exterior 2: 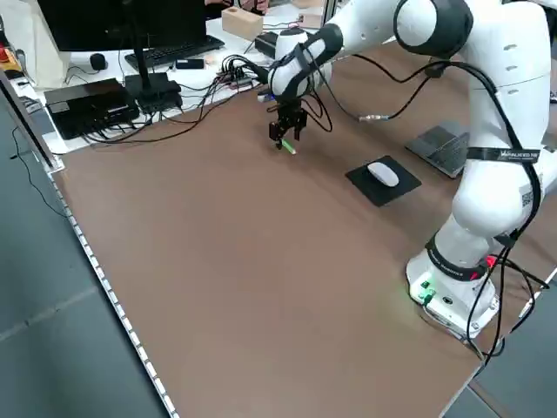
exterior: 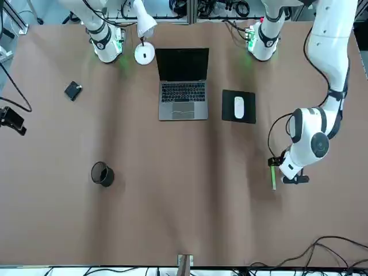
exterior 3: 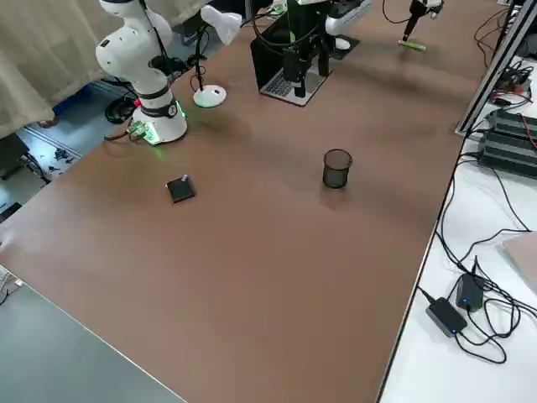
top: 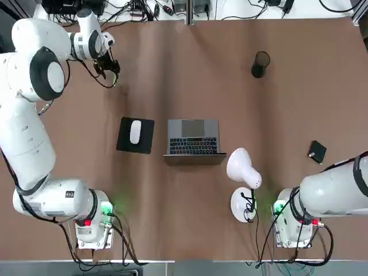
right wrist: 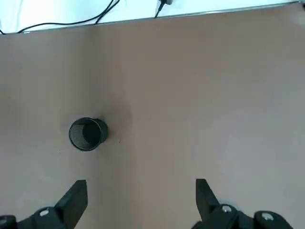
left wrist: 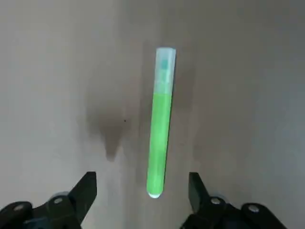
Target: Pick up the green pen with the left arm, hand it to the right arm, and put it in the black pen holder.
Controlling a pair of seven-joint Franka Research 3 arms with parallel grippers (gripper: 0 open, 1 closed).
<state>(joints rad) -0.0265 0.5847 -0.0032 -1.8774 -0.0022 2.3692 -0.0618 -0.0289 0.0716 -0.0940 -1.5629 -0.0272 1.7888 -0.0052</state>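
Top view: left gripper (top: 110, 68), small black two-finger tool on glossy white left arm (top: 26, 115), over far-left table; thin light-green stick pen (top: 115, 79) barely visible just beneath it.

Front view: green pen (exterior: 273, 176) flat on brown table (exterior: 184, 218), just beside gripper (exterior: 289, 176).

Left wrist view: fingers (left wrist: 86, 191) apart, pen (left wrist: 160, 129) lengthwise between, only near end within reach. Risk: end grip lets pen pivot or slip; offset descent knocks it rolling.

Right wrist view: right gripper (right wrist: 138, 200) spread wide, empty, idle; black mesh cylindrical pen holder (right wrist: 87, 134) well ahead. Risk: narrow rim, tilted pen misses.

Green pen (left wrist: 160, 125) lies flat on the table; black pen holder (top: 260, 64) stands upright.
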